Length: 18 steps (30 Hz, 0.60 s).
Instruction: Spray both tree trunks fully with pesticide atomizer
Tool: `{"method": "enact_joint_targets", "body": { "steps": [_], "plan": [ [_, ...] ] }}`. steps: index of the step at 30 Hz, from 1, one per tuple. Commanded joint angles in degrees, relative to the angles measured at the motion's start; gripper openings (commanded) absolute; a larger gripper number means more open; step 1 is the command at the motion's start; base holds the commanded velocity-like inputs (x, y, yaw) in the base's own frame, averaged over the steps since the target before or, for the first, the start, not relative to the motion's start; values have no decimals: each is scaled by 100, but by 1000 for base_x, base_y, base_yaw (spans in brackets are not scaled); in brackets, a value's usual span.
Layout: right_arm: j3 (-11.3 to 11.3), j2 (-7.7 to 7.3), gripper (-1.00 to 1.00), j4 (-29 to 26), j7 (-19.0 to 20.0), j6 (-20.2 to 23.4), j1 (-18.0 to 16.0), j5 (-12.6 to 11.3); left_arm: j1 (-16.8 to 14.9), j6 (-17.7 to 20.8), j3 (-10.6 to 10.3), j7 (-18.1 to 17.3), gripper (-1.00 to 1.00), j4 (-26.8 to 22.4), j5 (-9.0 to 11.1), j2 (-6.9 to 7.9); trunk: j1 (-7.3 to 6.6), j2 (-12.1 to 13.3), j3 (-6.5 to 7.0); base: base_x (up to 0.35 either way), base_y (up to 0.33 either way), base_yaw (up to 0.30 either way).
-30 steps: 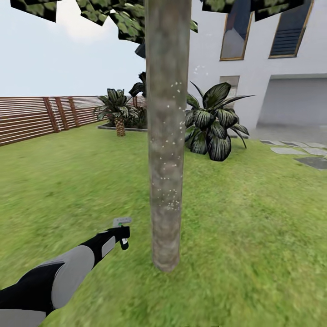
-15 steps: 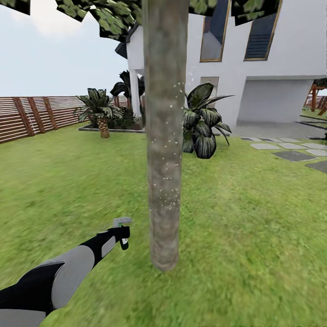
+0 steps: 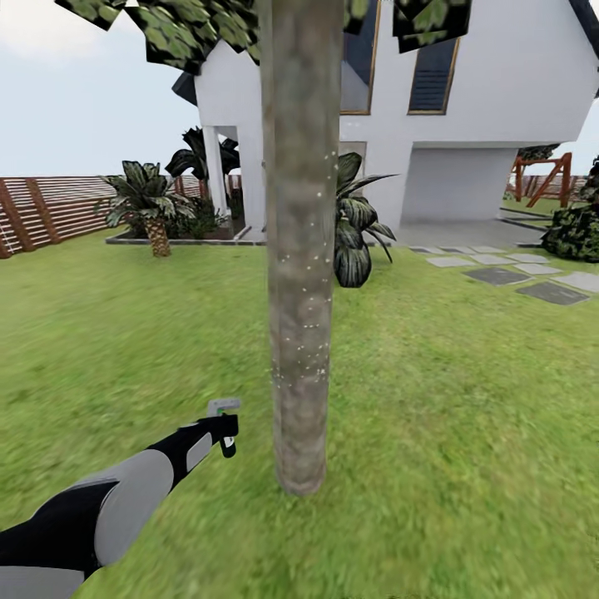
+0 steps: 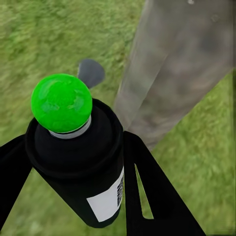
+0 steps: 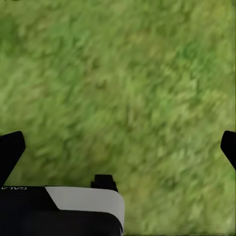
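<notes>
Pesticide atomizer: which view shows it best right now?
Left wrist view: the pesticide atomizer is close up, black body, label and green cap clear, clamped in the left pincer. Head view shows it tiny beside the tree trunk. Right wrist view has grass.

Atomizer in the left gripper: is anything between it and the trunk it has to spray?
Nothing visible. The atomizer, held between the left gripper's fingers, faces the tree trunk across bare grass.
</notes>
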Motion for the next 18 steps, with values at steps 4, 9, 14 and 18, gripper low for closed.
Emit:
{"method": "enact_joint_targets", "body": {
  "steps": [4,9,14,18],
  "plan": [
    [44,4,100,30,-40,-30,-14,16,-1,22,47,-22,-100,-9,-37,2,2,-8,-9,0,350,-298],
    [44,4,100,30,-40,-30,-14,16,-1,22,44,-22,-100,-10,-37,2,2,-8,-9,0,350,-298],
    [44,4,100,30,-40,-30,-15,16,0,22,41,-22,-100,-11,-37,2,2,-8,-9,0,350,-293],
    [44,4,100,30,-40,-30,-14,16,-1,22,39,-22,-100,-8,-37,2,2,-8,-9,0,350,-95]
  ]
}}
